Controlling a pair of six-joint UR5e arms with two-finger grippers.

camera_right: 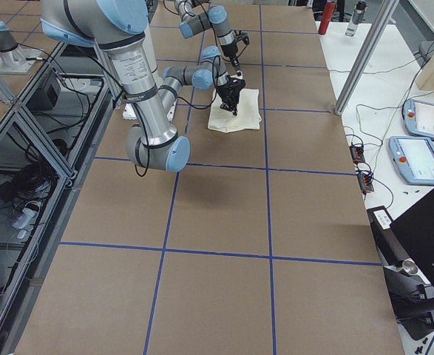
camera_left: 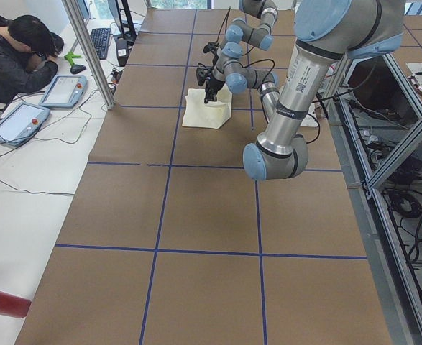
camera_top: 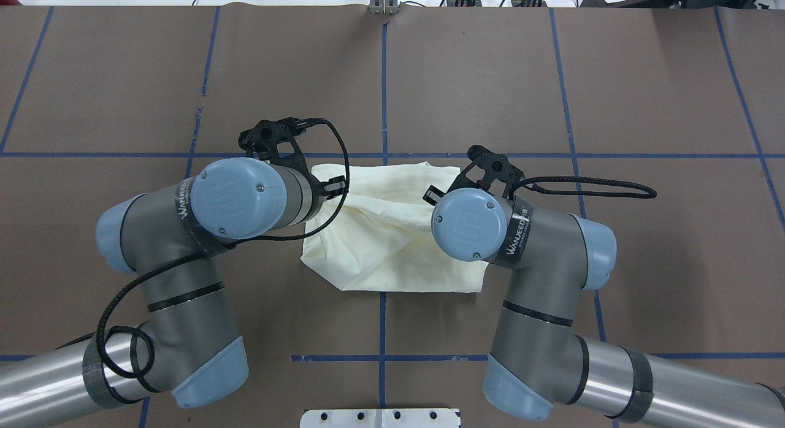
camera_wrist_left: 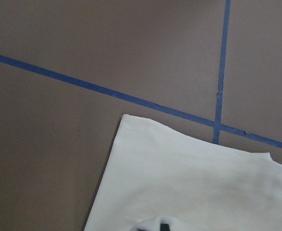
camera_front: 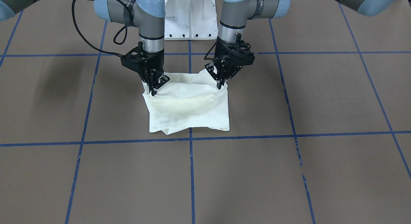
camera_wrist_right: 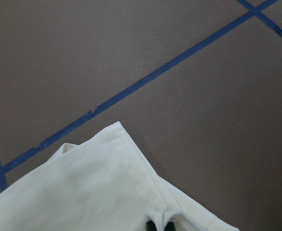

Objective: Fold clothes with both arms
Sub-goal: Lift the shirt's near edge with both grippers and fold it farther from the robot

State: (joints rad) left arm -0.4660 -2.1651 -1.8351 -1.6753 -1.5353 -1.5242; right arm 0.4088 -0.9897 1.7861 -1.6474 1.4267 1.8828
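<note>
Fold in hand: jaws of my left arm (camera_front: pixel 230 28) and right arm (camera_front: pixel 150 28) each clenched on a robot-side corner of the shirt (camera_front: pixel 189 108) (plain side up, around the middle of the worktop (camera_front: pixel 289 172)); next, I judge, both must carry evenly toward the far edge.

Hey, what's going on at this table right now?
A two-armed robot is folding a cream T-shirt on a brown table marked with blue tape. The shirt already lies as a roughly square folded bundle, with only plain fabric showing. The left gripper and the right gripper each pinch a corner of the edge nearest the robot's white base, and that edge is pulled up a little off the table.
</note>
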